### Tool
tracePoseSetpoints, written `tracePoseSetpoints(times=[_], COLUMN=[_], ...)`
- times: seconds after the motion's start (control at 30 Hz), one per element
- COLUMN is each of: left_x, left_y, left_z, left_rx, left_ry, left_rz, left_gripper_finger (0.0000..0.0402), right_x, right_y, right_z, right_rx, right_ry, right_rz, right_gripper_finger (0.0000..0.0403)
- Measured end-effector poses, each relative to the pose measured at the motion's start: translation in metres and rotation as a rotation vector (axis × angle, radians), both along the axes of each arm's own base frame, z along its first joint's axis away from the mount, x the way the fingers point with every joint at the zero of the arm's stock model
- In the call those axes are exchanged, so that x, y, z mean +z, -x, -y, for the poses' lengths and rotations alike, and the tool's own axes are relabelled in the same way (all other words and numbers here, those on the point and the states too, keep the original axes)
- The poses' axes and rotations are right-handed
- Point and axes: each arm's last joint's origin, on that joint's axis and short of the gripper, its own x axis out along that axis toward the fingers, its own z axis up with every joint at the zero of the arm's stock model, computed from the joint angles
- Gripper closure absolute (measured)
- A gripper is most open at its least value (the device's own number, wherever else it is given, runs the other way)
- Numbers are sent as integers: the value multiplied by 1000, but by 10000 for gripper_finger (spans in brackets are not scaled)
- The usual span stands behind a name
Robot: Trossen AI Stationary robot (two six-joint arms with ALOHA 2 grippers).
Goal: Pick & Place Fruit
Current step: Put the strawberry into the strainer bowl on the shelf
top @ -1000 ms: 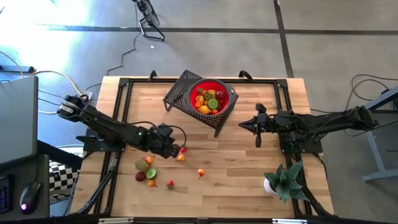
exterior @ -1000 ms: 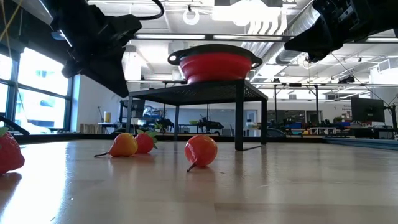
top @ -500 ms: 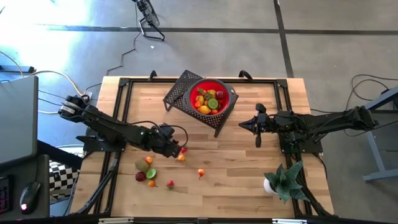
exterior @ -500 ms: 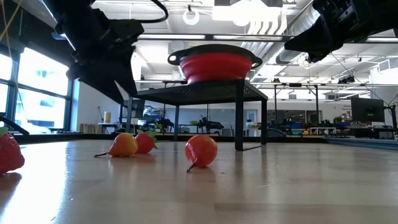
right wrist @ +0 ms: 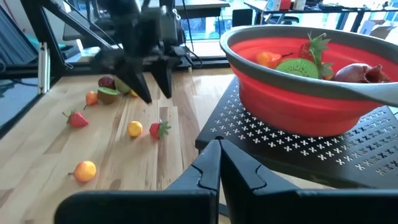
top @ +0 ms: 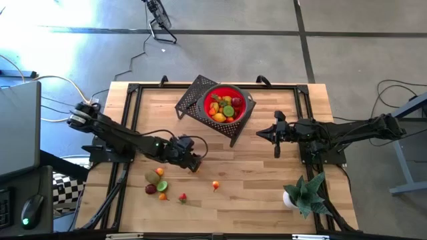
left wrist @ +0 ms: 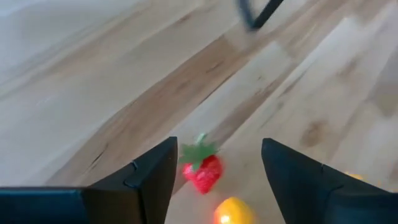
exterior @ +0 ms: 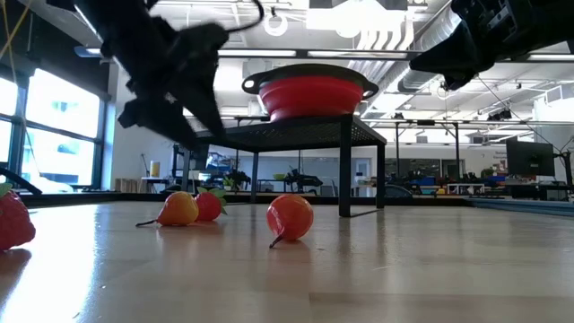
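Observation:
A red bowl [top: 227, 105] with several toy fruits in it sits on a black perforated stand [top: 193, 98] at the table's far middle. My left gripper [top: 194, 162] hangs open just above a small red strawberry [left wrist: 202, 170], with a yellow-orange fruit [left wrist: 232, 211] lying beside it on the table. In the left wrist view the strawberry shows between the two fingers, untouched. The right wrist view shows the fingertips [right wrist: 147, 94] standing above both fruits. My right gripper [top: 261, 134] waits shut at mid-right, clear of the bowl.
More loose fruits lie near the left front: a green-brown group [top: 155, 181], a red strawberry [top: 183, 197] and an orange-red one [top: 215, 185]. A spiky green plant in a white pot [top: 303, 193] stands at the front right. A black frame [top: 131, 100] rims the table.
My left gripper has opened from shut. It has also shifted a little toward the table's right edge, and now stands over the strawberry and the yellow-orange fruit. The fruits have not moved.

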Motion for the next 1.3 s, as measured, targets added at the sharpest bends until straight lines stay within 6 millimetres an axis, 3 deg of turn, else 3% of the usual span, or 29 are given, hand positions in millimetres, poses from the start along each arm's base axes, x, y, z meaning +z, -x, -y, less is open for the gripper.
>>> tracePoseSetpoints(times=[0.33, 0.93, 1.3], left_x=[-26, -34, -56], left_y=[-13, -24, -32], left_z=[-14, -12, -10], left_rx=[19, -44, -38], left_ry=[31, 16, 0], left_rz=[-99, -76, -108], left_gripper_finger=[197, 197, 197], right_x=[1, 1, 0], right_y=[0, 0, 0], right_z=[0, 0, 0], right_rx=[-4, -4, -3], right_ry=[-19, -19, -19], right_rz=[9, 9, 7], right_gripper_finger=[401, 401, 401])
